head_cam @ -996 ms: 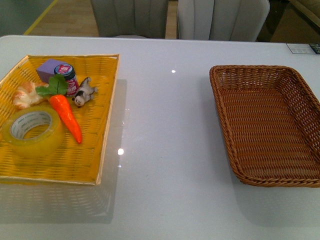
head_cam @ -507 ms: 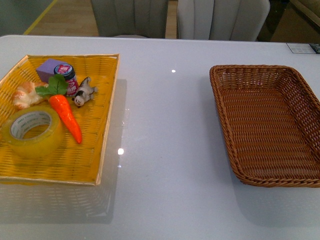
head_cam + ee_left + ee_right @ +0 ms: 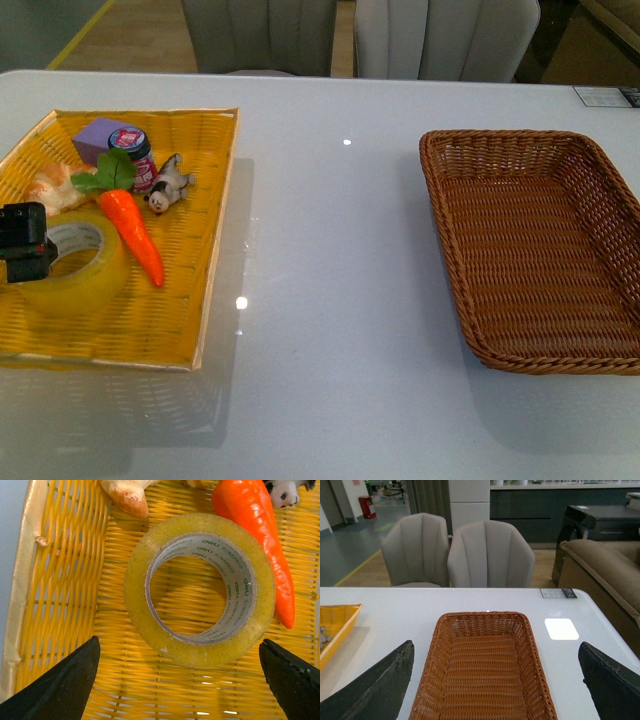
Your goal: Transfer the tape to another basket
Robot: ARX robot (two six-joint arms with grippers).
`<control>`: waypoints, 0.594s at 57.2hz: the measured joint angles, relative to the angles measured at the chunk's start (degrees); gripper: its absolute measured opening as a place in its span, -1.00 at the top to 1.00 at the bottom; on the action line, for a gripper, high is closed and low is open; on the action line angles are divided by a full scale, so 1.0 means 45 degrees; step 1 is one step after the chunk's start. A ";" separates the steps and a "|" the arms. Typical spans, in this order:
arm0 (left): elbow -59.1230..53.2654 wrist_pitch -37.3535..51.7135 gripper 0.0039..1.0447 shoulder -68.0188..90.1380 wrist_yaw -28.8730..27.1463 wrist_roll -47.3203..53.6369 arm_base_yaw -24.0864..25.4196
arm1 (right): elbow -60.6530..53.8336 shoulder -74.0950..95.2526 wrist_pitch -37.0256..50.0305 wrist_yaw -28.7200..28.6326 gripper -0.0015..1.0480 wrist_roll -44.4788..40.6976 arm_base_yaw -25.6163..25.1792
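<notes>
while tape (image 3: 200, 651) lies in tray (image 3: 65, 580), left fingers (image 3: 62, 685) spread

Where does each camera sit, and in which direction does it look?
Front view: on the robot's body, facing across the table; tray left, basket right; left gripper at the edge.
Left wrist view: above the tape, looking down; both fingers show, open.
Right wrist view: above the basket, facing the chairs; right gripper open.
Shared: front and left wrist, the tape; front and right wrist, the basket.
</notes>
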 joint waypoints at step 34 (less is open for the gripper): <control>0.2565 -0.1224 -0.79 0.2793 -0.0228 -0.1292 0.0039 | 0.0000 0.0000 0.0000 -0.0005 -0.83 0.0000 0.0000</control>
